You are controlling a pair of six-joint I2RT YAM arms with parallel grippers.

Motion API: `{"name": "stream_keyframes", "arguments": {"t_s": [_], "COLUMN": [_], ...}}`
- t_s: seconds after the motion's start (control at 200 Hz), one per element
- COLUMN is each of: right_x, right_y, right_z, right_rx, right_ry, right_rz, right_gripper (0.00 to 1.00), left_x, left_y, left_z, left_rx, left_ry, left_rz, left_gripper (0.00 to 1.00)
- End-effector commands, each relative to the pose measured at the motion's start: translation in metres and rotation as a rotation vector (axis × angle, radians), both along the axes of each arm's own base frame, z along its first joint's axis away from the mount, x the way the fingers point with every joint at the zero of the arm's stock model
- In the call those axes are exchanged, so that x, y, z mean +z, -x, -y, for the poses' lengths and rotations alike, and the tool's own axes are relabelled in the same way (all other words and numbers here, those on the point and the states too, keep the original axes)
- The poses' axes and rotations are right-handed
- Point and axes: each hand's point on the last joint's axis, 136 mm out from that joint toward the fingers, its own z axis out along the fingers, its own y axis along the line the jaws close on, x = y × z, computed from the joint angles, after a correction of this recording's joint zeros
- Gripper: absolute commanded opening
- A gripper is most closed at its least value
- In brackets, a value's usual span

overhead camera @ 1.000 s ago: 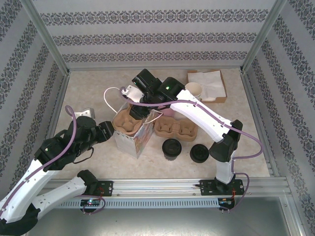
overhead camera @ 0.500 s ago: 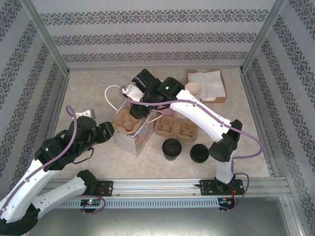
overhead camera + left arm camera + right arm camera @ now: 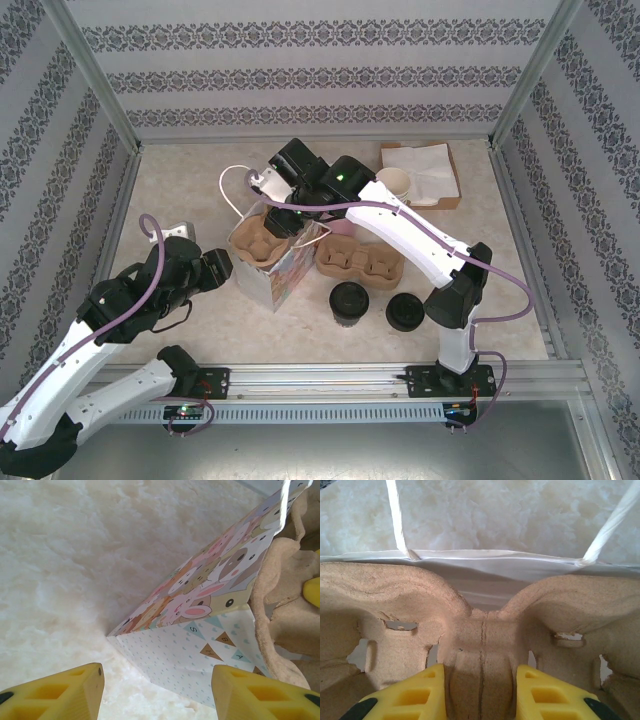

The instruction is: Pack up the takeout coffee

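Note:
The takeout coffee (image 3: 349,300), a cup under a round black lid, stands on the table in front of the bag. My right gripper (image 3: 285,222) (image 3: 481,690) is closing on the middle ridge of a brown pulp cup carrier (image 3: 260,245) (image 3: 480,630). The carrier sits in the mouth of a cartoon-printed paper bag (image 3: 285,282) (image 3: 200,645). My left gripper (image 3: 224,264) (image 3: 157,690) stands open at the bag's left side, with the bag's corner between its fingers and apart from them. The carrier's edge (image 3: 280,605) rises above the bag's rim.
A second pulp carrier (image 3: 358,262) lies right of the bag. Another black lid (image 3: 405,312) sits beside the right arm. A stack of cream cups (image 3: 395,182) and a brown tray of napkins (image 3: 430,172) stand at the back right. One of the bag's white handles (image 3: 232,190) loops toward the back left, the other toward the right.
The right gripper has shifted the carrier and the bag's mouth slightly, and the white handle has swung toward the back. The left arm has sagged a little; its gripper stays by the bag.

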Motion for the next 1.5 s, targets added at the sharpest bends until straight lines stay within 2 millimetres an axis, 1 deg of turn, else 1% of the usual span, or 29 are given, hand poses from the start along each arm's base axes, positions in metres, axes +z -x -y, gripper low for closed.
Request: {"name": "stream_keyframes", "arguments": {"t_s": [0.0, 0.11, 0.235, 0.41, 0.485, 0.6, 0.699, 0.909, 0.959, 1.029, 1.094, 1.199, 1.329, 1.399, 1.494], "right_x": [-0.032, -0.040, -0.049, -0.056, -0.056, -0.054, -0.057, -0.067, -0.066, -0.060, -0.052, -0.040, -0.030, -0.031, -0.038], "right_y": [-0.003, 0.001, 0.002, 0.003, 0.004, -0.003, -0.010, -0.012, -0.010, -0.006, -0.006, -0.006, -0.007, -0.009, -0.010], "right_z": [0.008, 0.004, 0.005, 0.005, 0.003, 0.002, 0.004, 0.010, 0.009, 0.004, 0.000, -0.003, -0.006, -0.004, 0.001], "right_rx": [-0.025, -0.008, -0.006, -0.005, -0.006, -0.049, -0.089, -0.102, -0.098, -0.089, -0.087, -0.096, -0.120, -0.141, -0.168], "right_ry": [0.099, 0.094, 0.118, 0.132, 0.117, 0.082, 0.081, 0.126, 0.117, 0.072, 0.033, -0.012, -0.077, -0.095, -0.089], "right_rz": [-0.037, -0.070, -0.090, -0.102, -0.117, -0.131, -0.126, -0.117, -0.128, -0.150, -0.149, -0.139, -0.137, -0.147, -0.173], "right_gripper": [0.29, 0.30, 0.30, 0.30, 0.30, 0.30, 0.30, 0.30, 0.30, 0.30, 0.30, 0.30, 0.30, 0.30, 0.29], "left_x": [-0.001, 0.004, 0.009, 0.013, 0.014, 0.017, 0.020, 0.029, 0.030, 0.030, 0.029, 0.030, 0.024, 0.020, 0.019], "left_y": [0.001, -0.001, -0.004, -0.007, -0.009, -0.015, -0.020, -0.028, -0.029, -0.032, -0.035, -0.042, -0.051, -0.054, -0.058], "left_z": [-0.007, -0.007, -0.005, -0.002, 0.000, 0.004, 0.005, 0.004, 0.004, 0.006, 0.006, 0.000, -0.005, -0.007, -0.012], "left_rx": [0.007, 0.007, 0.004, 0.001, 0.000, 0.001, 0.008, 0.028, 0.030, 0.029, 0.036, 0.063, 0.097, 0.113, 0.137], "left_ry": [-0.037, -0.034, -0.028, -0.021, -0.017, -0.011, -0.017, -0.025, -0.023, -0.026, -0.041, -0.074, -0.091, -0.095, -0.099], "left_rz": [0.002, 0.017, 0.031, 0.043, 0.051, 0.061, 0.074, 0.109, 0.119, 0.126, 0.122, 0.132, 0.121, 0.112, 0.122], "left_gripper": [0.59, 0.60, 0.60, 0.62, 0.66, 0.67, 0.69, 0.70, 0.70, 0.73, 0.73, 0.73, 0.73, 0.72, 0.72]}}
